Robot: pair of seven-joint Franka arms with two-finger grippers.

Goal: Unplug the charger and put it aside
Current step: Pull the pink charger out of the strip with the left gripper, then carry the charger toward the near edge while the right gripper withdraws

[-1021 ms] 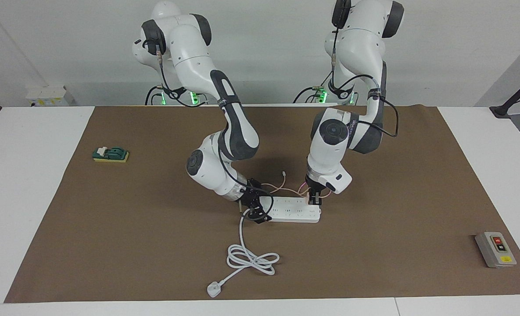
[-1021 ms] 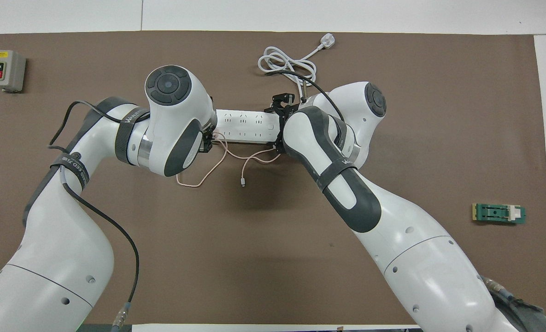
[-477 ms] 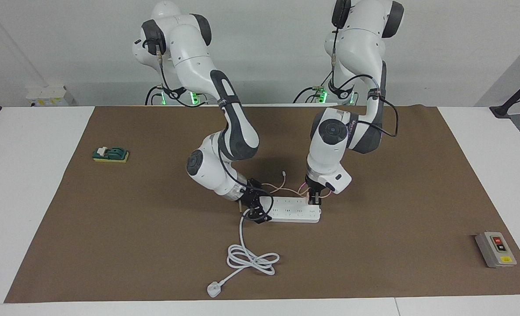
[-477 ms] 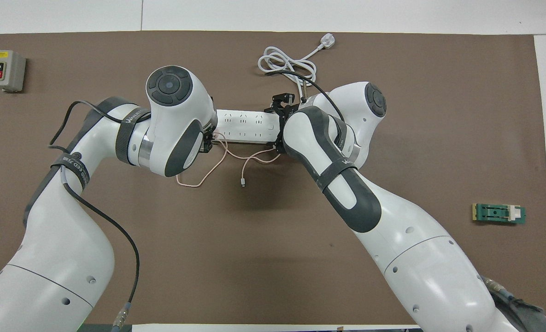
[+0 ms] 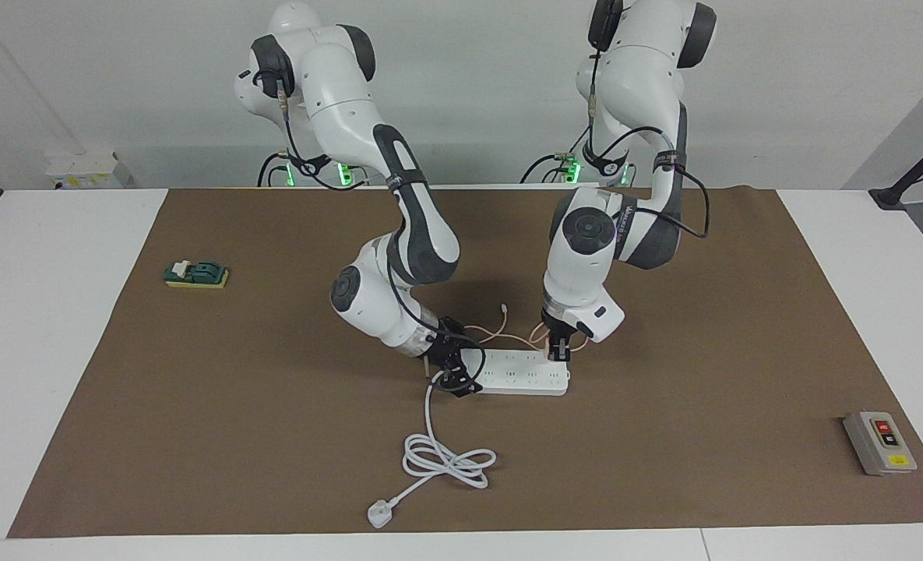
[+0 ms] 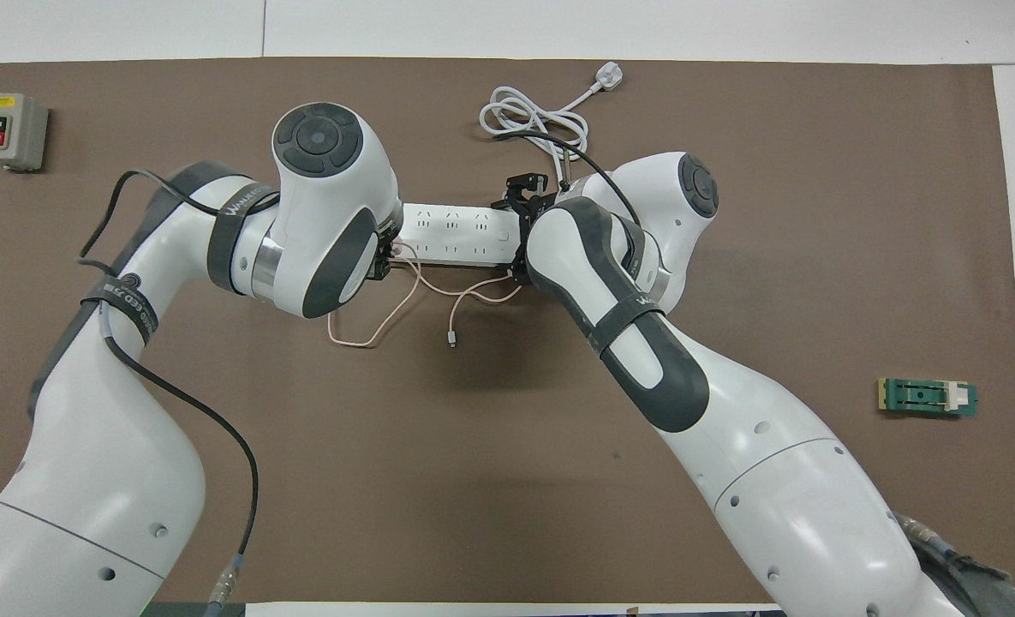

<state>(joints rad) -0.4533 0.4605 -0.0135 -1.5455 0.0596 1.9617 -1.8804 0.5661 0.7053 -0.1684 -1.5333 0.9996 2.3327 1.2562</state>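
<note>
The pale pink charger [image 5: 544, 337] sits at the white power strip's [image 5: 519, 378] end toward the left arm. My left gripper [image 5: 559, 353] points down and is shut on it. I cannot tell whether its pins are still in the socket. Its thin pink cable [image 5: 500, 336] trails on the mat on the robots' side of the strip and also shows in the overhead view [image 6: 387, 317]. My right gripper [image 5: 455, 374] clamps the strip's cord end. In the overhead view the left wrist hides the charger, and the strip [image 6: 456, 231] lies between both hands.
The strip's thick white cord [image 5: 445, 460] coils farther from the robots and ends in a plug [image 5: 379, 514]. A grey switch box [image 5: 879, 442] sits toward the left arm's end of the table. A green and yellow block [image 5: 196, 274] sits toward the right arm's end.
My left arm's wrist and gripper have risen slightly at the charger. The right arm and the power strip have not moved.
</note>
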